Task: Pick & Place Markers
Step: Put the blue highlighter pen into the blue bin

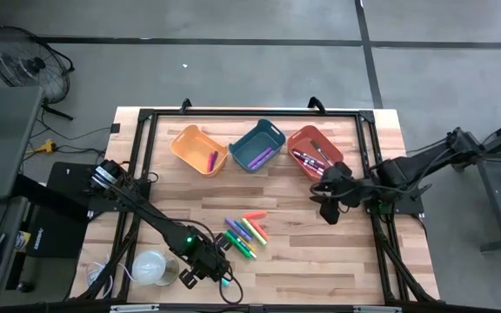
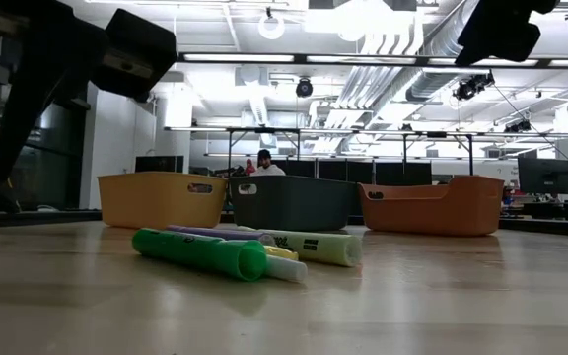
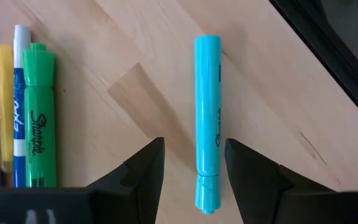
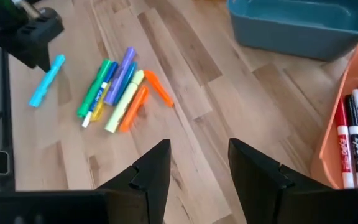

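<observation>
Left tool [image 3: 193,171] spread partway, straddling a cyan marker [image 3: 207,121] on the surface [image 3: 123,62]; right tool [image 4: 197,168] spread too, hovering near the red bin [image 1: 314,149].

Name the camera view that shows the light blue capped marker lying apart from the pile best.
The left wrist view: the light blue capped marker fills the frame, lying on the wood between the open left gripper fingers. The right wrist view shows it small; the high view barely shows it; the low view doesn't.
</observation>
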